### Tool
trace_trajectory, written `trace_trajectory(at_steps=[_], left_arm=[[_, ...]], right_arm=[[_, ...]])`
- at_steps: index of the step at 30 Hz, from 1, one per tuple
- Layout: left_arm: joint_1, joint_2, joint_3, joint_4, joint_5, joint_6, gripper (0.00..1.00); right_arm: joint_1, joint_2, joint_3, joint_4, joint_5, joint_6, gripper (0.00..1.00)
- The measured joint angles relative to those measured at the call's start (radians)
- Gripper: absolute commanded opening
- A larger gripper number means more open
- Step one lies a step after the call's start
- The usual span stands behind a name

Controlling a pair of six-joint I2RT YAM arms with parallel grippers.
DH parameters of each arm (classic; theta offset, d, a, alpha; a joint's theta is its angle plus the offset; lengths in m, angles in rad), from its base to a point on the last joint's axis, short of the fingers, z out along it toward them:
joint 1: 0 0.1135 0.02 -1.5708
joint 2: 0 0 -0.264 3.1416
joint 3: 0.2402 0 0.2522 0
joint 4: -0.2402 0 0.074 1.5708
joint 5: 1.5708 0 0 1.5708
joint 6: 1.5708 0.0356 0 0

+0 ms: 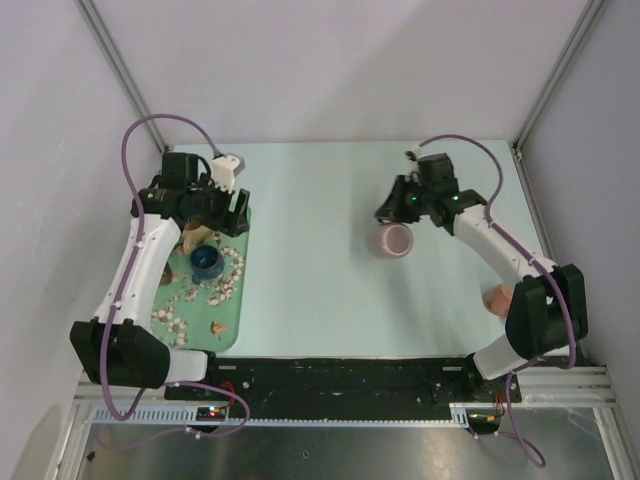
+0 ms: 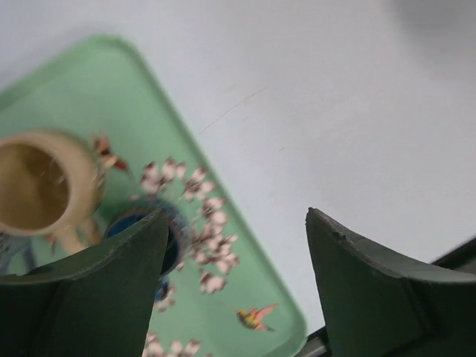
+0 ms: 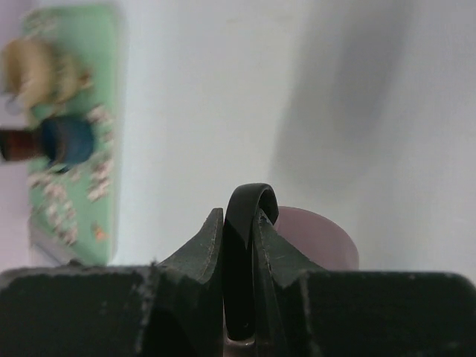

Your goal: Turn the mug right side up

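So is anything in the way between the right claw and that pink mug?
Nothing visible: the right gripper is shut on a dark loop, seemingly the handle, of the mug.

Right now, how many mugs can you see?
3. A tan mug and a blue mug sit on the green tray; a pinkish mug is off the table, its handle in the right hand. A peach thing behind the right arm may be another.
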Motion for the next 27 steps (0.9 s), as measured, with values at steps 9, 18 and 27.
trace_trajectory(at_steps=[9, 18, 27], left_arm=[[-0.079, -0.005, 0.172, -0.021, 0.439, -0.204, 0.94], [-0.137, 0.003, 0.292, -0.011, 0.627, -0.327, 0.82], [-0.164, 0.041, 0.301, 0.002, 0.76, -0.389, 0.37]], right_arm=[[0.302, -0.101, -0.019, 0.334, -0.027, 0.159, 0.0], [0.483, -0.205, -0.017, 0.644, 0.092, 0.233, 0.0], [0.508, -0.208, -0.012, 0.726, 0.134, 0.245, 0.0]])
